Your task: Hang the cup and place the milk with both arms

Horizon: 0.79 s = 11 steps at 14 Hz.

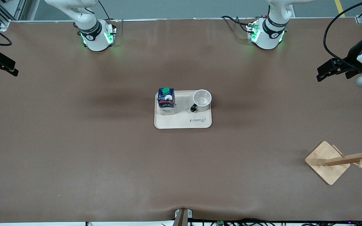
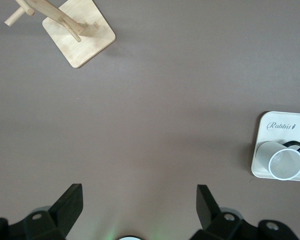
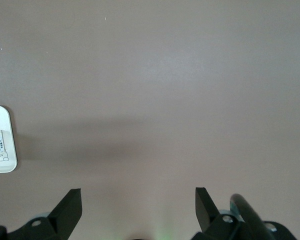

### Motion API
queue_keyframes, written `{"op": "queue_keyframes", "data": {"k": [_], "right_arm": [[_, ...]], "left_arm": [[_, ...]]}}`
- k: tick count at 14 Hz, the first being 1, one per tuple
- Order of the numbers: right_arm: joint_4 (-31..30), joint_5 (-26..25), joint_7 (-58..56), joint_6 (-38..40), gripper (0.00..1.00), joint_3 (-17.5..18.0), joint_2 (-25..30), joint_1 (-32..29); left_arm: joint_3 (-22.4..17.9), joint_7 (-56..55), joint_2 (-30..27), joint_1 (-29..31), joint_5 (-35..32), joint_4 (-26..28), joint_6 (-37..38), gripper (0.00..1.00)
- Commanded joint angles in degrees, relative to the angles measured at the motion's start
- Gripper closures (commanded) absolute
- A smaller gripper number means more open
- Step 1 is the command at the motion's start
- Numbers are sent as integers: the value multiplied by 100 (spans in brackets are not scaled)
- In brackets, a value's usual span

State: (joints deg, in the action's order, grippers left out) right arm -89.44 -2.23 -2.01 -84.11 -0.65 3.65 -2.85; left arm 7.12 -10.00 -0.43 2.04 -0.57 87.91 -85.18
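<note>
The cup [image 1: 202, 100] and milk [image 1: 166, 101] are stood upright on the tray [image 1: 183, 122], handle turned toward the milk. Both grippers [image 2: 140, 202] [image 3: 138, 202] are held spread, empty.

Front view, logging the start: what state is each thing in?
Cup: upright on tray, empty.
Milk: upright on tray, capped.
Rack: upright, no cup hung, at left arm's end.
Left hand: open, empty, over table edge.
Right hand: open, empty, over table edge.

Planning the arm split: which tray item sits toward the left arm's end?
The cup: it stands toward the left arm's end of the tray; the milk stands toward the right arm's.
</note>
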Motion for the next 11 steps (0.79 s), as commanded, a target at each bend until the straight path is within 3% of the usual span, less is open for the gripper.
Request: {"op": "queue_keyframes", "data": {"k": [1, 9, 11], "right_arm": [[146, 56, -80, 88, 0, 48, -66, -93], [146, 56, -80, 97, 0, 48, -66, -93], [146, 56, -80, 96, 0, 48, -66, -93]], "left_arm": [[35, -73, 52, -37, -223, -143, 133, 0], [132, -73, 104, -55, -216, -125, 124, 0], [403, -3, 219, -46, -216, -116, 98, 0]]}}
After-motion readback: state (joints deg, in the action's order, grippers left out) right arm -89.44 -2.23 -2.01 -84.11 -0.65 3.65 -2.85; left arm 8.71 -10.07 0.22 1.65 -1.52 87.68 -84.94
